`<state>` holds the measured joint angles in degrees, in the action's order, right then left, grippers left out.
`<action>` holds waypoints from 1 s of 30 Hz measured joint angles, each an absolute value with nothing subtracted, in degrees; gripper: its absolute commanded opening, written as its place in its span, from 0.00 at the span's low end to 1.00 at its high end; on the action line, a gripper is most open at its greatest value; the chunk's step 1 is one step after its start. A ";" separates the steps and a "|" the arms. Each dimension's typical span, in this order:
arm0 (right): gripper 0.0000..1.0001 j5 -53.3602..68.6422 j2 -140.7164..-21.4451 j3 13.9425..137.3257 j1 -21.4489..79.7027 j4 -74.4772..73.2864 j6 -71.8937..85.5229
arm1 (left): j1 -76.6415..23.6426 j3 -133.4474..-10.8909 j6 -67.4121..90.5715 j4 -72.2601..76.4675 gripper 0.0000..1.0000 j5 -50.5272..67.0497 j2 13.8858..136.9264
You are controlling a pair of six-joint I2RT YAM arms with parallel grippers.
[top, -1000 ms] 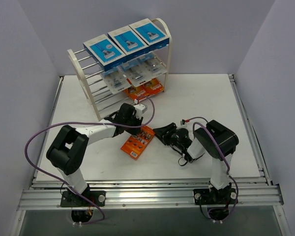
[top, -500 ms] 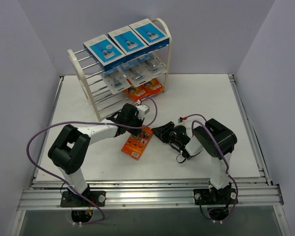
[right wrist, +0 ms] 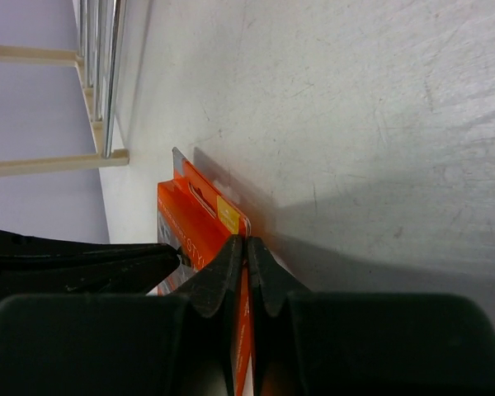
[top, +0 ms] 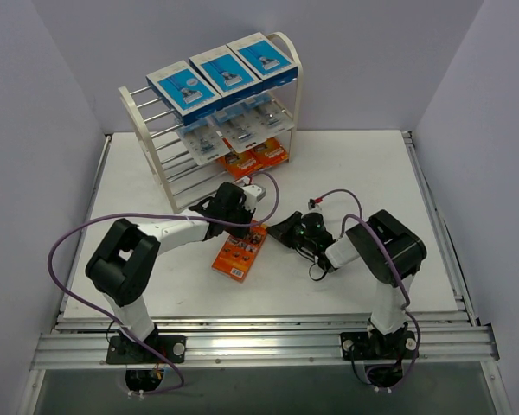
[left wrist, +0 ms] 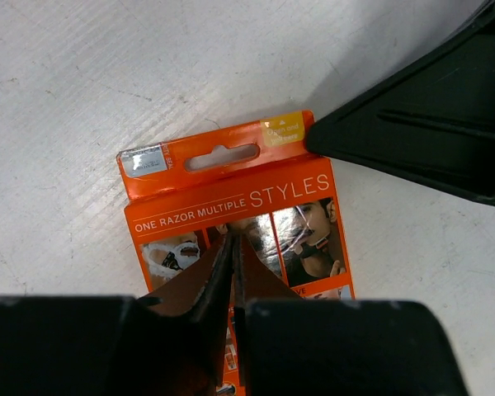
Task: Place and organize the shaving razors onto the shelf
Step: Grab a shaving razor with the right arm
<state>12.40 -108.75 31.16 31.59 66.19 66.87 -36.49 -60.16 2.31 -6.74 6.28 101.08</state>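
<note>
While my left arm stretches low and forward from its base at the near edge, my left gripper [top: 245, 223] points down onto the loose orange pack [top: 239, 252]. That pack lies flat near the middle of the table [top: 363, 164], in front of the shelf [top: 135, 111]. The fingers are pressed together, tips resting on the pack's printed face.

My right arm folds at the elbow and reaches leftward, close to the tabletop. My right gripper [top: 273, 232] is closed too, its tips meeting at the pack's far right corner, by the yellow tag. Whether that corner is pinched between them or only touched, I cannot tell.

From my left wrist, the pack's lower half is hidden under my own fingers. From my right wrist I see it nearly edge-on.

The shelf stands toward the far left corner of the table. Three blue boxes [top: 223, 69] sit on its top tier and blister packs [top: 242, 121] on the tier below. Two orange packs [top: 270, 154] lie lower down, partly hidden by the blister packs.
</note>
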 measured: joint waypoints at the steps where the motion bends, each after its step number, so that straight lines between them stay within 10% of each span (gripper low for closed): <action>1: 0.00 12.56 -107.96 31.16 31.59 64.97 66.08 | -36.56 -60.23 2.31 -6.85 0.14 6.22 101.08; 10: 0.00 13.56 -104.47 31.14 31.92 59.75 61.14 | -36.97 -60.27 2.31 -7.55 0.18 5.37 100.71; 18: 0.00 14.87 -101.56 30.65 31.97 59.16 59.37 | -37.04 -60.12 2.33 -11.03 0.73 0.86 95.68; 30: 0.00 14.87 -90.89 30.81 31.97 51.55 52.38 | -36.12 -57.56 1.85 -10.00 0.91 -5.82 73.17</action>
